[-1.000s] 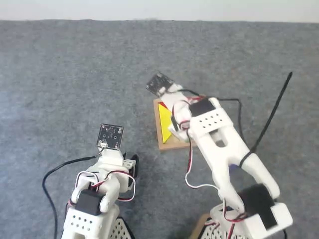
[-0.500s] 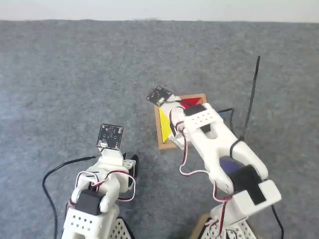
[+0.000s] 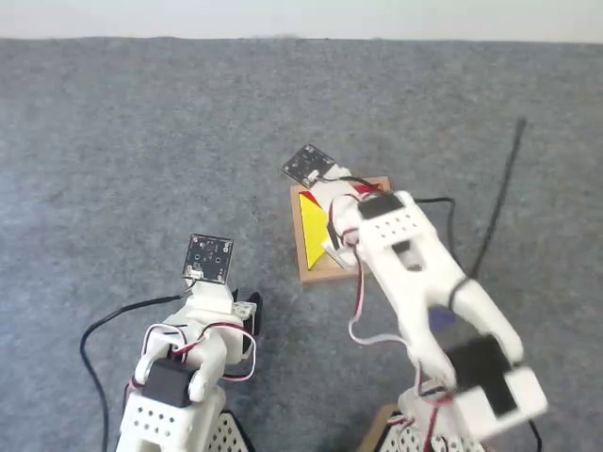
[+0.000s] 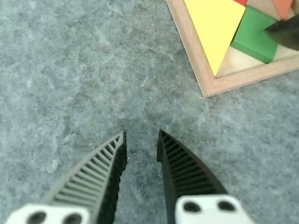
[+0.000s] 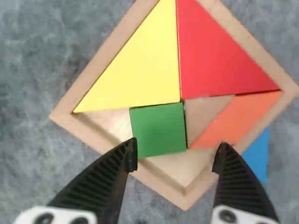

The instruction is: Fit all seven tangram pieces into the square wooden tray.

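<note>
1. Hanging low over the grey carpet (image 4: 70, 70), the left gripper (image 4: 141, 140) has its fingers slightly parted, gripping nothing.
2. Beyond it, the right gripper (image 5: 177, 147) sits above the square wooden tray (image 5: 65, 116), fingers spread wide and empty.
3. In the tray lie a yellow triangle (image 5: 140, 74), red triangle (image 5: 215, 60), green square (image 5: 158, 128) and orange piece (image 5: 233, 119).
4. A blue piece (image 5: 259, 156) sits just outside the rim.

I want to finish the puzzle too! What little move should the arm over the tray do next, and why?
Probably lift the right arm's open jaws away from the green square and move toward the loose pieces outside the tray. It sits right by them in the tray with bare wood showing on both sides, but it's already in its proper spot.
</note>
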Robot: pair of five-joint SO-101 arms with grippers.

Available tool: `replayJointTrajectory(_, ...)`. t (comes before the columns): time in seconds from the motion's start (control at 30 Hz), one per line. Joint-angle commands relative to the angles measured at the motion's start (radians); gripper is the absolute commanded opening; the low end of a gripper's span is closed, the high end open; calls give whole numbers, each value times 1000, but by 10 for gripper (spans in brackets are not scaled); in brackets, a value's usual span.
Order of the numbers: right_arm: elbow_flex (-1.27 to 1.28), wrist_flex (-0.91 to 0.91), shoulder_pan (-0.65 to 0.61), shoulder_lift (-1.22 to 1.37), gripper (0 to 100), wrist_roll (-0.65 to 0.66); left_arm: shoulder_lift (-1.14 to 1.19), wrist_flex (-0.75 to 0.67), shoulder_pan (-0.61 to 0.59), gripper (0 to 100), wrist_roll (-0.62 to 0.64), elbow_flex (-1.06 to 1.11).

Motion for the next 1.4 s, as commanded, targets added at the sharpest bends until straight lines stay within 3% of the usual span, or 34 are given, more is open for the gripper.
replayJointTrajectory(0.0, 63, -1, 35, -171, 256, -12, -17, 2, 2, 105, 6, -12)
replayJointTrajectory(0.3, 55, -82, 239, -67, 256, -12, -17, 2, 2, 105, 6, -12)
replayJointTrajectory(0.53, -11, 39, 329, -88, 256, -69, -17, 2, 2, 105, 6, -12)
replayJointTrajectory(0.8, 58, 357, 329, -214, 256, -72, -17, 2, 2, 105, 6, -12)
replayJointTrajectory(1.1, 333, 295, 344, -383, 259, 207, -17, 2, 2, 105, 6, -12)
replayJointTrajectory(1.23, 315, 283, 355, -392, 258, 198, -17, 2, 2, 105, 6, -12)
replayJointTrajectory(1.37, 170, 249, 389, -348, 257, 69, -17, 2, 2, 105, 6, -12)
